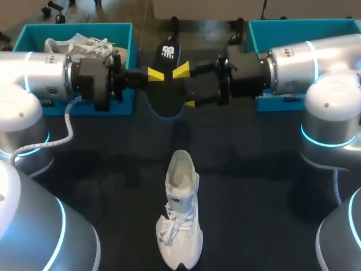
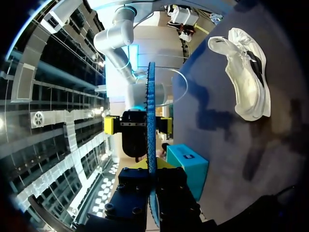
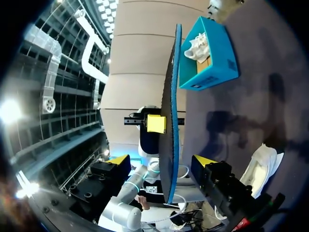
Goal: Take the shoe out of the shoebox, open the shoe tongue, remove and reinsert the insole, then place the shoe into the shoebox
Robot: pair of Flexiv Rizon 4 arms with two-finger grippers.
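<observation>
While pinched by the left gripper [image 1: 156, 74], right gripper [image 1: 186, 87] spread around it: black, blue-edged, white-logoed insole [image 1: 166, 93].

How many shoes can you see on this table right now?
2. One white shoe stands on the open table; a second shoe lies in the left shoebox. The right shoebox is mostly hidden by the right arm, so it may hold more.

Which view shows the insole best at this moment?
The head view: the insole shows its whole flat black face with the white logo, gripped by the left tool. Both wrist views catch it only edge-on, as a thin upright strip with a blue edge.
</observation>
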